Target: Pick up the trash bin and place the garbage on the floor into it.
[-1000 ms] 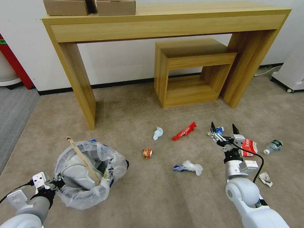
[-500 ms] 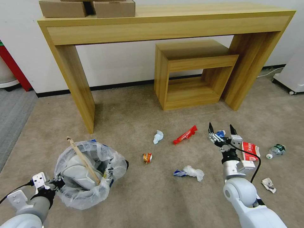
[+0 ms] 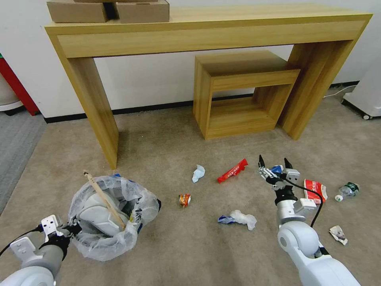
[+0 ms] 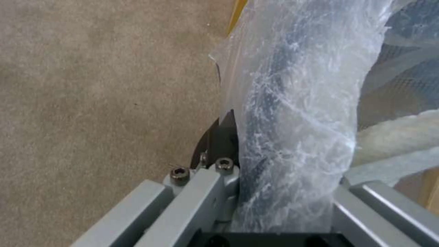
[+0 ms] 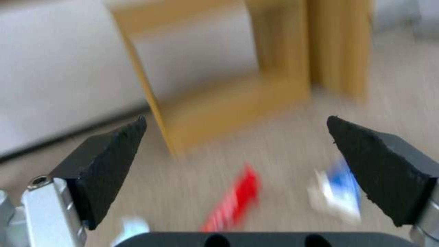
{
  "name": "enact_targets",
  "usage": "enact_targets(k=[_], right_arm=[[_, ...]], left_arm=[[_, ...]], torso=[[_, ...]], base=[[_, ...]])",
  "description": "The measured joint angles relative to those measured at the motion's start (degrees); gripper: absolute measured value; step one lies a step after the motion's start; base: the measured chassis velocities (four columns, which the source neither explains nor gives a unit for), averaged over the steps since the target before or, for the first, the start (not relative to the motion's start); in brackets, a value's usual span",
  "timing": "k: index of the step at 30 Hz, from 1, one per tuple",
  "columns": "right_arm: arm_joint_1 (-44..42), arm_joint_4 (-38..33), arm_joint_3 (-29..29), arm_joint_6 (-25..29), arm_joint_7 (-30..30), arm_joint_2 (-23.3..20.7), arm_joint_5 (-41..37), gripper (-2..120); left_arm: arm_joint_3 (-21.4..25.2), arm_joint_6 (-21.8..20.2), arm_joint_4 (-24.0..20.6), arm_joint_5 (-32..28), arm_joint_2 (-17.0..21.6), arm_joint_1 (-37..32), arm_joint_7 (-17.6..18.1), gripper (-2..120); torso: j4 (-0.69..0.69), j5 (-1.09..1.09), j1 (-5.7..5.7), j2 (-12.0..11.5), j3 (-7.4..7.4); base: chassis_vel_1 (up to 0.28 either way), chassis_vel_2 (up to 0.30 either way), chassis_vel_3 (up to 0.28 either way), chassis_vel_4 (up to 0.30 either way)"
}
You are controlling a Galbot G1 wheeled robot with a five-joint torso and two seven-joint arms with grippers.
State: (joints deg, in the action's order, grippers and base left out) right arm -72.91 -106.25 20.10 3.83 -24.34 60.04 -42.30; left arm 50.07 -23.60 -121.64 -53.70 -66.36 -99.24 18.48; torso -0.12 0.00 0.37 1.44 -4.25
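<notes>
At lower left the left gripper (image 3: 65, 230) has its fingers clamped on the part-filled trash bin (image 3: 109, 216), while the right gripper (image 3: 274, 166), fingers apart, hovers over litter left on the floor (image 3: 166, 159).

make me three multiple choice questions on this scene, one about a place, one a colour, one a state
1. Where is the wooden stick?
A. in the lined blue trash bin
B. on the tall wooden table
C. under the small wooden shelf

2. What colour is the long wrapper on the beige carpet floor?
A. green
B. red
C. black

3. How are the right gripper's fingers?
A. shut on a tissue
B. shut on a bottle
C. open, holding nothing

Answers:
1 A, the stick leans out of the bag liner.
2 B, it shows bright red beside the crumpled tissue.
3 C, the right wrist view shows its fingers spread apart.
</notes>
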Motion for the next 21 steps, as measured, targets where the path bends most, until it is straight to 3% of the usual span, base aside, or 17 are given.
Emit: enact_targets(k=[8, 13, 21], right_arm=[[1.1, 0.5, -1.5, -12.4, -17.5, 1.2, -18.1, 100], [2.1, 3.6, -2.7, -13.6, -24.4, 5.7, -24.5, 100], [5.3, 8.8, -4.9, -14.2, -27.2, 11.8, -28.0, 100]], left_arm=[[-0.3, 0.2, 0.5, 0.4, -0.4, 0.6, 0.0, 0], [-0.7, 0.2, 0.9, 0.9, -0.9, 1.0, 0.0, 0], [-0.9, 0.3, 1.1, 1.3, -1.5, 1.1, 0.0, 0]], torso=[[0.0, 0.0, 0.0, 0.0, 0.0], [-0.01, 0.0, 0.0, 0.0, 0.0], [0.0, 0.0, 0.0, 0.0, 0.0]], base=[[0.0, 0.0, 0.0, 0.0], [0.0, 0.0, 0.0, 0.0], [0.0, 0.0, 0.0, 0.0]])
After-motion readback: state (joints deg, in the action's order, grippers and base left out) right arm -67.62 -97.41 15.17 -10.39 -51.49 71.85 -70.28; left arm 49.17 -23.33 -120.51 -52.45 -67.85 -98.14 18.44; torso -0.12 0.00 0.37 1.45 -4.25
